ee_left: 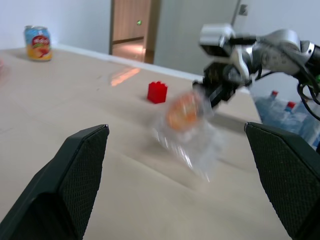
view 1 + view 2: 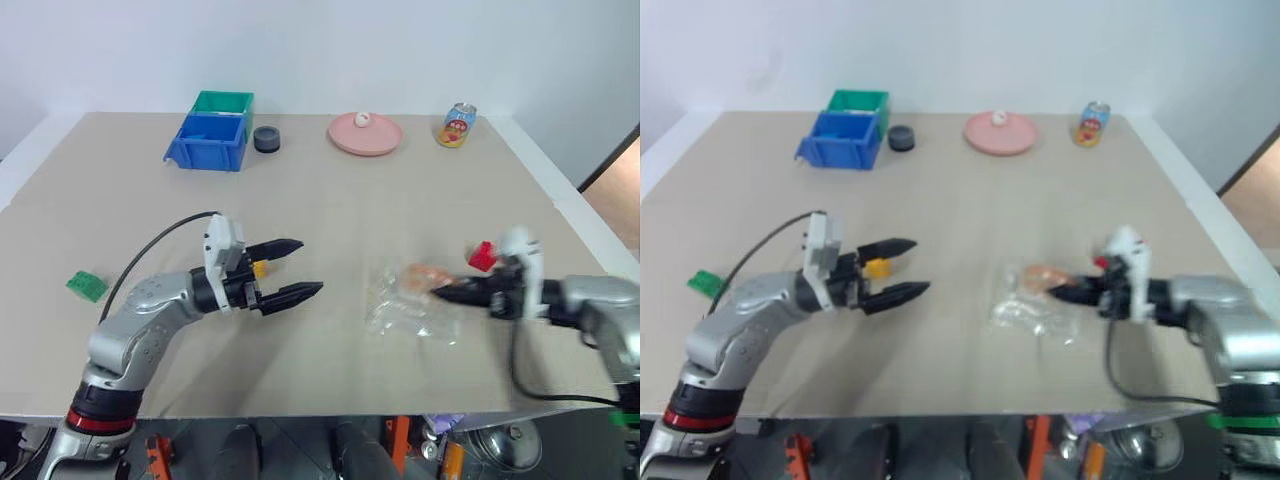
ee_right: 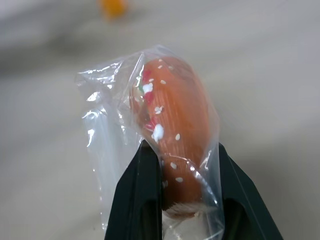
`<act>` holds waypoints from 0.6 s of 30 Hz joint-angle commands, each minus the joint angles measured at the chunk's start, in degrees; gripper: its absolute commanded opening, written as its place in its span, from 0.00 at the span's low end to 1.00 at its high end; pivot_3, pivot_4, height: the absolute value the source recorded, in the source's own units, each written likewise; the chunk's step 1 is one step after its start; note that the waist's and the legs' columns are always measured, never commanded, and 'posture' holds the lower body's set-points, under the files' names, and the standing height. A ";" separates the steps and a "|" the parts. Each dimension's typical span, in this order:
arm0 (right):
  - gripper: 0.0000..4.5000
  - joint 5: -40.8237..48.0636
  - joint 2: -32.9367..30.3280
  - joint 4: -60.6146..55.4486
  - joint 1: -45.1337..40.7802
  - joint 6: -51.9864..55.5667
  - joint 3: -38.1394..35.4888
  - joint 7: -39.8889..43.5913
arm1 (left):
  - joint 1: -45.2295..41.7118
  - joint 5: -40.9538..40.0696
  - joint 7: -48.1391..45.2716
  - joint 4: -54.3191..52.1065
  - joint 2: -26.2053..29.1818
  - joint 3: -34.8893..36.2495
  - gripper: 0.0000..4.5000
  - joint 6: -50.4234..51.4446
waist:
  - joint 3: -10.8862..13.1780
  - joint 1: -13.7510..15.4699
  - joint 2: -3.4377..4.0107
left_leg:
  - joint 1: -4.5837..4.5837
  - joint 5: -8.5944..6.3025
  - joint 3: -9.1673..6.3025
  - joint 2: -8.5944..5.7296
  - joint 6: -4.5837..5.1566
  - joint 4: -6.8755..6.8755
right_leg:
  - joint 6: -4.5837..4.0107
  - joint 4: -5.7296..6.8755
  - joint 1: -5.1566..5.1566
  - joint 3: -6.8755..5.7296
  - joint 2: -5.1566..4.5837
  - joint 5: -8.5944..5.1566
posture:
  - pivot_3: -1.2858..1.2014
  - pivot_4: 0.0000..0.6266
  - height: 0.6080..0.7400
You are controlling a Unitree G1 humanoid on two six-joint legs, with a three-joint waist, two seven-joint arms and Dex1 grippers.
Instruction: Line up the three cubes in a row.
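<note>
red cube (image 2: 482, 256) studded, yellow cube (image 2: 259, 268) behind L fingers, green cube (image 2: 87, 286) far left

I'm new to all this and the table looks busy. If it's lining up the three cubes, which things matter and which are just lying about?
For the job:
- red cube
- yellow cube
- green cube

Just lying about:
- wrapped bun, now held in the right gripper
- blue bin
- green bin
- pink plate
- drink can
- dark round thing
</note>
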 commanded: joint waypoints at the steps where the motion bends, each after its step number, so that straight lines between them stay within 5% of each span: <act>1: 0.19 4.20 -2.89 5.08 -3.30 2.24 -11.54 -3.93 | -3.45 1.45 -1.90 2.70 -1.79 -1.92 1.00 -2.01 | 0.00 -0.07 0.00 | 0.01 0.00 0.00 0.00 0.00 0.00 | 0.00 0.00 0.01 0.00 0.01 0.00 | 0.52 0.24 1.00; 8: 0.19 -9.35 -4.08 31.19 -17.31 -13.80 -13.60 -27.35 | -8.56 8.17 -3.92 11.48 -6.69 -6.98 1.00 -7.34 | -0.01 -0.53 0.02 | 0.04 0.05 0.09 -0.05 0.08 0.05 | 0.06 -0.01 0.00 0.09 -0.02 0.10 | 0.52 0.24 1.00; 18: 0.19 -24.03 2.48 42.43 -18.34 -29.20 -1.80 -39.97 | -11.07 12.20 -2.66 14.31 -9.84 -8.03 1.00 -9.42 | -0.05 -1.72 0.53 | 0.04 0.04 0.09 -0.06 0.11 -0.24 | 0.33 -0.02 -0.04 0.17 -0.01 0.12 | 0.52 0.24 1.00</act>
